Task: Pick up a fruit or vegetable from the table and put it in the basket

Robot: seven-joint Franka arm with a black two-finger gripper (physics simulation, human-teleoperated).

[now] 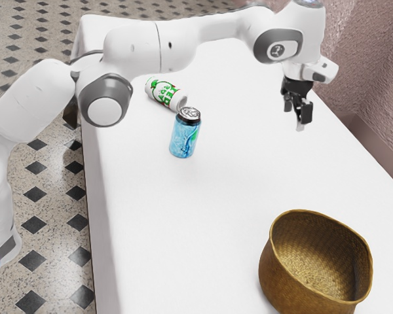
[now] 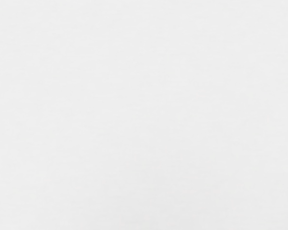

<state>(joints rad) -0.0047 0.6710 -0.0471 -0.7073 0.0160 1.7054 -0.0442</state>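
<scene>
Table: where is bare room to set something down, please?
The table is bare between the blue can and the basket, and from that can toward the gripper. It is crowded where the white can lies by the blue one.

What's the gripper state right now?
Gripper: open, fingers apart above the table.

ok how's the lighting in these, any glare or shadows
Exterior view: bright, soft light, the table nearly pure white, shadows faint, small glints on the blue can's lid, the basket's outer wall fairly dark; wrist view: flat, pale light, no distinct shadow
</scene>
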